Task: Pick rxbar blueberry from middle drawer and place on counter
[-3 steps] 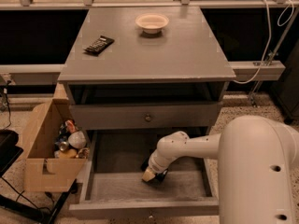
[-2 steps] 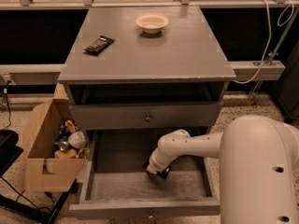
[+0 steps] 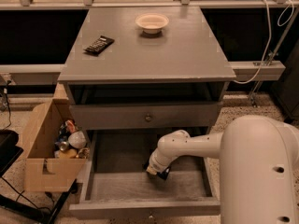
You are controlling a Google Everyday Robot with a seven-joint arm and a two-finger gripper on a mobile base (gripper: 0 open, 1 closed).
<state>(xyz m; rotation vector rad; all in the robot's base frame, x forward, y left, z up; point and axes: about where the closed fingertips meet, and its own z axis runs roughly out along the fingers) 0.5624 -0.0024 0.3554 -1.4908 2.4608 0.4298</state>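
Observation:
The middle drawer [image 3: 117, 186] is pulled out, its grey floor showing. My gripper [image 3: 156, 170] reaches down into it at the centre, close to the floor. A small dark navy-blue piece, seemingly the rxbar blueberry [image 3: 164, 173], shows right at the gripper's tip; most of it is hidden by the gripper. Whether it is held cannot be told. The counter [image 3: 177, 50] is the grey top of the cabinet above.
A black bar with white print [image 3: 98, 44] and a white bowl [image 3: 152, 22] lie on the counter. The upper drawer front [image 3: 145, 115] overhangs the open drawer. A cardboard box [image 3: 44, 153] of items stands at the left. My arm's white body [image 3: 261, 171] fills the lower right.
The gripper has closed inside the drawer, and the forearm has hardly moved. Nothing else has moved.

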